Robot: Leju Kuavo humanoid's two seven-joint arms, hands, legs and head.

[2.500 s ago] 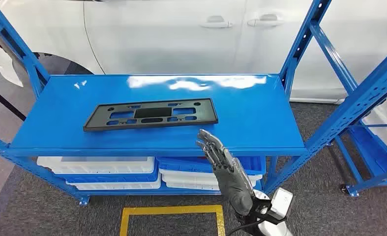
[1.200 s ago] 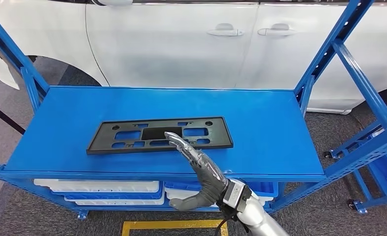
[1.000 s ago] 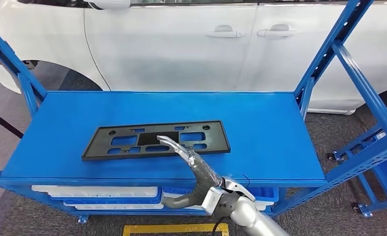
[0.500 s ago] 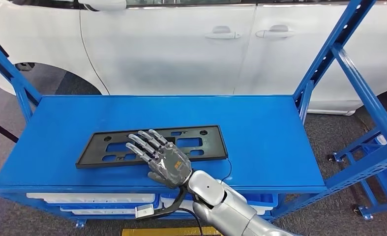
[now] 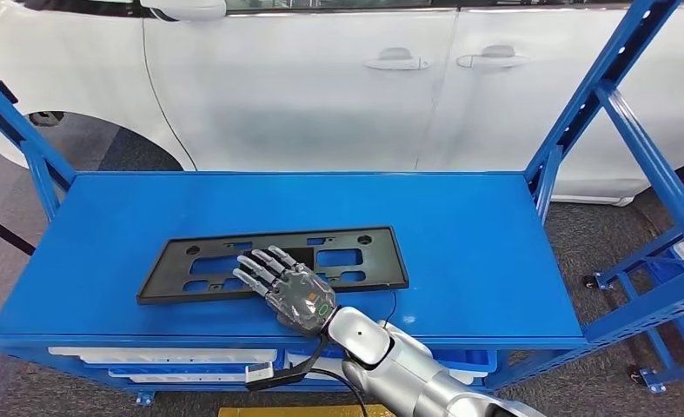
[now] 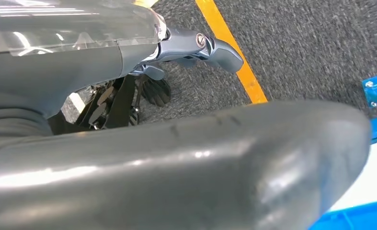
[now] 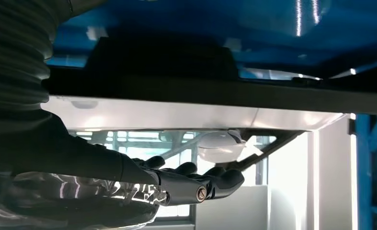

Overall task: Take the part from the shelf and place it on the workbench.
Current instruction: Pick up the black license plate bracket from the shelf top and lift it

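I am holding my right hand (image 5: 290,291) palm-down, fingers apart and extended, over the near long edge of the part (image 5: 273,264); it is not clamping anything, and I cannot tell whether the fingertips are touching the part. The part is lying flat on the blue shelf (image 5: 460,234), toward 12 o'clock from my wrist. In my judgement, grasping, lifting and transfer to the workbench are all remaining.
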